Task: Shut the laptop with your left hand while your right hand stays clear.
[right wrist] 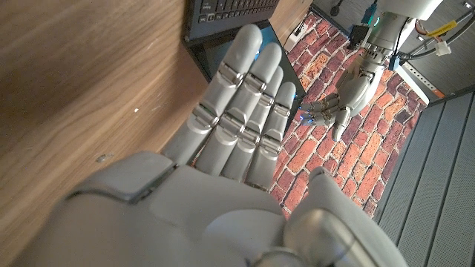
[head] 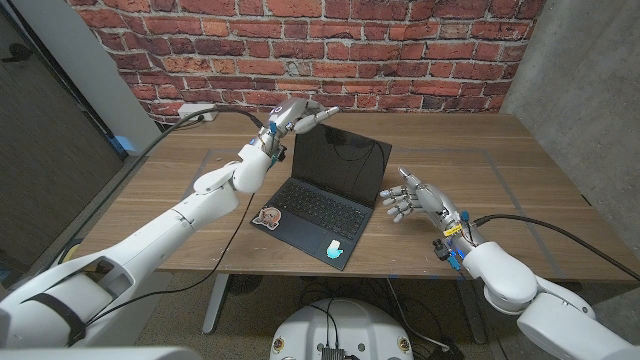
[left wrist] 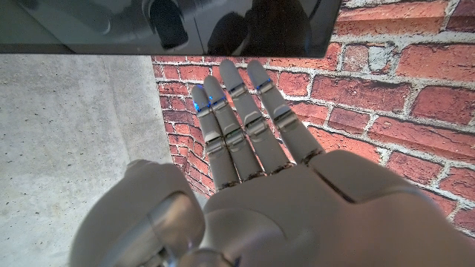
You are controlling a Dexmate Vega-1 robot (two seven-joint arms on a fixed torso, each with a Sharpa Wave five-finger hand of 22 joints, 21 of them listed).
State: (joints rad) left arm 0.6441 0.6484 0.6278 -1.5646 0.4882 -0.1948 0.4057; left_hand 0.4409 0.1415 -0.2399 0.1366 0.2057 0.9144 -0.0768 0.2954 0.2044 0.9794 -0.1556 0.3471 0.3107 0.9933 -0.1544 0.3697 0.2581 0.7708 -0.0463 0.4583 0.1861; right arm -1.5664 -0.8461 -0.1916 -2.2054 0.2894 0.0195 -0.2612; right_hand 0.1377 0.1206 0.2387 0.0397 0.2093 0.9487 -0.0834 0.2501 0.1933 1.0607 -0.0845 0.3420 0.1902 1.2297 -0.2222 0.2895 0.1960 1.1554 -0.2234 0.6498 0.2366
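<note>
Over on the left, the left hand (head: 297, 116) hangs at the top edge of the laptop's (head: 320, 195) raised screen, fingers (left wrist: 245, 119) straight, side by side, holding nothing. Mid-bench (head: 180, 170), the laptop stands open, a sticker (head: 266, 217) on its near left corner. Right of it, the right hand (head: 415, 201) waits just beside the keyboard, fingers (right wrist: 249, 104) extended, empty, apart from the machine.

Open laptop (head: 322, 196) on wooden table (head: 500, 190), left hand (head: 298, 116) above screen's top edge, right hand (head: 415, 200) just beside it.
</note>
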